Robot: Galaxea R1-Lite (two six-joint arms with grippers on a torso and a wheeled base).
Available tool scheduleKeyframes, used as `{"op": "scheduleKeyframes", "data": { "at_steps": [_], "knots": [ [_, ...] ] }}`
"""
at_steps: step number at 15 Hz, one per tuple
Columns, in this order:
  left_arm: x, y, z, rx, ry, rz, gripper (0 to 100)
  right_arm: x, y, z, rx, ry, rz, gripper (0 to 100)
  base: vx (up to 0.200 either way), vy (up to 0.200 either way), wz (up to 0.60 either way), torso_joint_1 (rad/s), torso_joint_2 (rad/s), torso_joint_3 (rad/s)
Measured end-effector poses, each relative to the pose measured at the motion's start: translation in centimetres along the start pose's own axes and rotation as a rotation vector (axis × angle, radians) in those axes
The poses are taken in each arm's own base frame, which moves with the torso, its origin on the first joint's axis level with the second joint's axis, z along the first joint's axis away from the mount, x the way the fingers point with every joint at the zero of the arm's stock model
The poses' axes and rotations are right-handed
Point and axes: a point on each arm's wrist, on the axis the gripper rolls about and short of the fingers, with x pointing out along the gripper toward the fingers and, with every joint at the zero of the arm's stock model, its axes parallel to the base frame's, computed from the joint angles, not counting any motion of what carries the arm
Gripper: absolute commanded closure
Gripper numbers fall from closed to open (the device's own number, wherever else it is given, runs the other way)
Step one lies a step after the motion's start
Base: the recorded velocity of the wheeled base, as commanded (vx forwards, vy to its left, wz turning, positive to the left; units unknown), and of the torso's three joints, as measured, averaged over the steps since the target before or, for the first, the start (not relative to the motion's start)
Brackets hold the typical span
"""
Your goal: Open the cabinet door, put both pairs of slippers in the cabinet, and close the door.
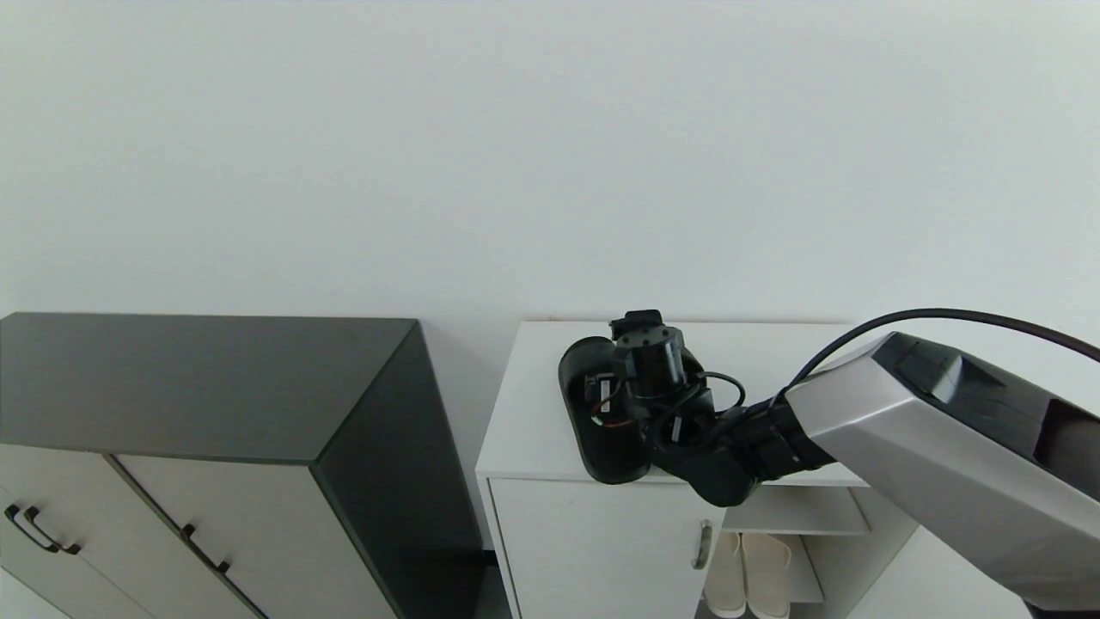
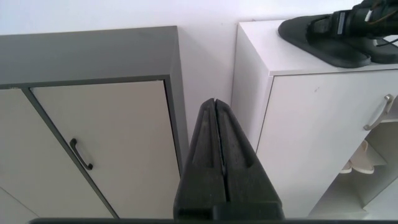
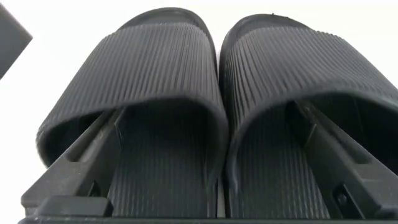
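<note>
I see my right gripper (image 1: 612, 397) open, a finger (image 3: 87, 155) under each strap of the black slippers (image 3: 161, 81) lying side by side, toes away from it, on top of the white cabinet (image 1: 524, 430), above the closed door (image 1: 795, 511); my closed left gripper (image 2: 222, 143) hangs farther off

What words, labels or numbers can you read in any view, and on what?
None. The black slippers, white cabinet, white slippers and grey cabinet all show plain surfaces, with no print, label, number or sign to read.
</note>
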Motion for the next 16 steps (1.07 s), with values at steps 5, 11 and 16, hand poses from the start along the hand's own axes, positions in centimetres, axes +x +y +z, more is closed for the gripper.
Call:
{"op": "scheduleKeyframes", "data": {
  "at_steps": [5, 11, 16],
  "knots": [
    [0.0, 0.0, 0.0, 0.000, 0.000, 0.000, 100, 1.4, -0.1, 0.2, 0.001, -0.024, -0.010, 100, 0.000, 0.000, 0.00, 0.000, 0.00, 0.000],
    [0.0, 0.0, 0.0, 0.000, 0.000, 0.000, 100, 1.7, 0.2, -0.1, -0.029, -0.030, -0.010, 100, 0.000, 0.000, 0.00, 0.000, 0.00, 0.000],
    [0.0, 0.0, 0.0, 0.000, 0.000, 0.000, 100, -1.1, 0.6, 0.7, -0.041, -0.020, 0.022, 100, 0.000, 0.000, 0.00, 0.000, 0.00, 0.000]
  ]
}}
